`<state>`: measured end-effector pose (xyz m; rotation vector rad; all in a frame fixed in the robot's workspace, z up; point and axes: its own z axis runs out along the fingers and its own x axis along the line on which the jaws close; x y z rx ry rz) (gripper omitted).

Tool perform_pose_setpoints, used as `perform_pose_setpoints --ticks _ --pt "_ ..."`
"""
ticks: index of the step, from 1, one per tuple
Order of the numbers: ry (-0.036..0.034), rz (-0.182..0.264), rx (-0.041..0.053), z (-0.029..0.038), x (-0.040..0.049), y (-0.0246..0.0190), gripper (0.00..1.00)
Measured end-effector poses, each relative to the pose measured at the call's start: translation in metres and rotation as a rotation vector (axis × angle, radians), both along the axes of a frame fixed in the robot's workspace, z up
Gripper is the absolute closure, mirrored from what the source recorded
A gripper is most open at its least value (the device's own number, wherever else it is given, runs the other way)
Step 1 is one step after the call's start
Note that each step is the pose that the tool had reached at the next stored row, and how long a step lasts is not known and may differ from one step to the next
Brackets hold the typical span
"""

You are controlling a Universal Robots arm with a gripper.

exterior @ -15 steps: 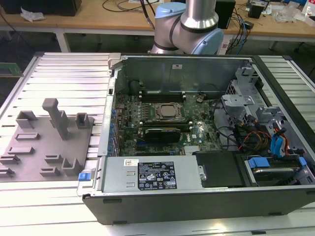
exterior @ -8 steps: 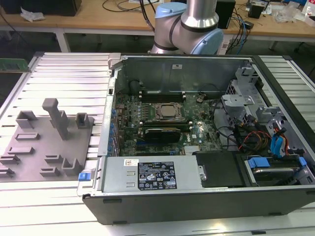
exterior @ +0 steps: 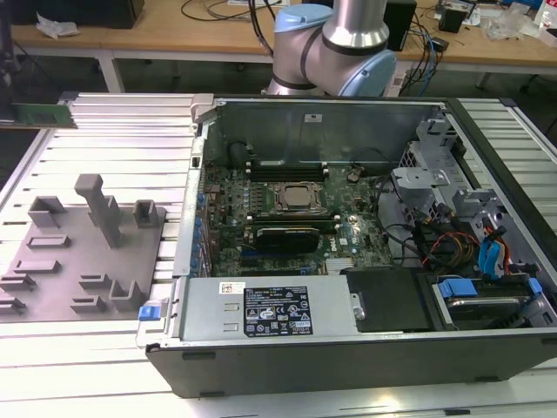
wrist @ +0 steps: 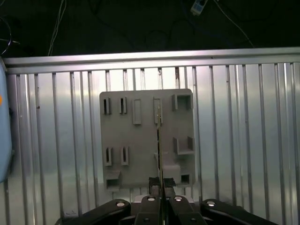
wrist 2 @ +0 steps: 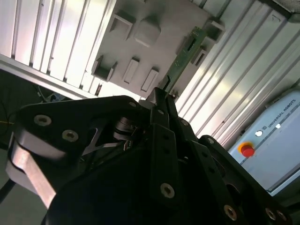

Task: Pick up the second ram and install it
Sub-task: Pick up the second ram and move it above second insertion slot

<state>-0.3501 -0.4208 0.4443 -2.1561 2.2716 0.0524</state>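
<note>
1. I see the jaws shut flat on the second ram (wrist: pixel 159 136), one finger (wrist: pixel 153 182) on each face of the board. In the first wrist view the stick runs edge-on, straight out from between them.
2. In the second wrist view the second ram (wrist 2: pixel 187 54) shows as a narrow green strip projecting from the black linkage, gripped near its middle with both ends free.
3. In the exterior view the second ram (exterior: pixel 42 114) hangs level above the slatted metal table (exterior: pixel 122 139), clear of its surface. It sits at about 10 o'clock from the open computer case (exterior: pixel 348 366) and well apart from it.
4. The grey fixture plate (exterior: pixel 83 261) lies on the table at 9 o'clock from the case. In both wrist views the plate (wrist: pixel 140 136) (wrist 2: pixel 140 28) lies behind the held stick, and I cannot tell whether the two touch.
5. The motherboard (exterior: pixel 231 209) lies inside the case with the processor socket (exterior: pixel 294 197) near its middle.
6. The arm's base (exterior: pixel 335 43) stands at 12 o'clock from the case.
</note>
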Motion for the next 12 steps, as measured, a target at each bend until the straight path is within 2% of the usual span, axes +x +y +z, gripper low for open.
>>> perform_pose_setpoints --ticks 8,10,12 --pt "0.0012 0.0 -0.0005 0.0 0.0365 0.0 0.87" --pt "0.0018 0.0 -0.0003 -0.0001 0.0554 0.0 0.87" --pt "0.0022 0.0 -0.0005 -0.0001 0.0635 0.0 0.87"
